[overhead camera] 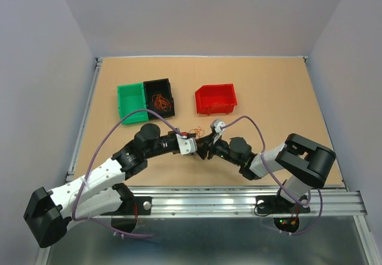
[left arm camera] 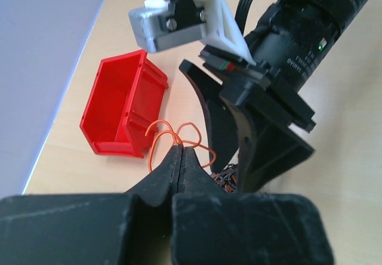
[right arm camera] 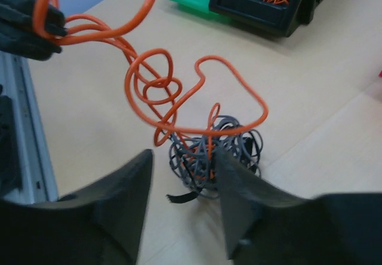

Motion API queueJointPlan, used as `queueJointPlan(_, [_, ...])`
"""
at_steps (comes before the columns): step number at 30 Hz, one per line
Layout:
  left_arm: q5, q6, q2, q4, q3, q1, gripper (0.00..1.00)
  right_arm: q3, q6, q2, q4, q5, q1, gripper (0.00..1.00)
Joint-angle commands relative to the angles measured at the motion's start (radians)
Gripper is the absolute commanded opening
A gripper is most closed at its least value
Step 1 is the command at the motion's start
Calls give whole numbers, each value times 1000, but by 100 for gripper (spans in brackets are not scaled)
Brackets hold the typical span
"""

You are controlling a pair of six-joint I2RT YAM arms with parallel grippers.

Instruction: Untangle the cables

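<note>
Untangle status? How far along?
Done: a clump of orange wires sits in the black bin. In hand: left pincer is shut on a knotted orange wire; right pincer stands open astride the grey tangle. Left: that wire runs into the tangle, which is not yet separated.

A robotics lab test cell; plain pale grey walls box the bench in at nine, twelve and three o'clock; the tabletop is a bare tan board edged with an aluminium rail; the left arm and right arm are bolted to that rail at six o'clock, with purple wiring looped along them; a green bin, a black bin and a red bin, all small plastic parts trays, sit toward twelve o'clock; indicator lights glow at the right arm's base.
</note>
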Motion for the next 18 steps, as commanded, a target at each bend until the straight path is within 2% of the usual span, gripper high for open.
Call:
queueJointPlan(1, [-31, -23, -33, 69, -6, 1, 0, 53, -56, 32, 113, 98, 12, 37])
queueJointPlan(3, [-86, -46, -34, 106, -13, 3, 0, 39, -64, 23, 113, 113, 12, 28])
queueJointPlan(4, [-160, -73, -37, 159, -26, 7, 0, 18, -70, 2, 115, 135, 12, 20])
queueJointPlan(6, [-250, -103, -44, 262, -41, 21, 0, -5, -71, -25, 115, 171, 12, 14])
queueJointPlan(8, [-329, -146, -48, 320, -58, 55, 0, -33, -68, -61, 115, 210, 12, 13])
queueJointPlan(13, [-355, -244, -70, 414, -55, 219, 0, -42, -65, -78, 113, 230, 12, 8])
queueJointPlan(17, [-583, -336, -91, 526, -73, 335, 0, -42, -55, -80, 113, 230, 12, 3])
queueJointPlan(18, [-590, -350, -96, 552, -82, 358, 0, -44, -53, -80, 113, 233, 12, 3])
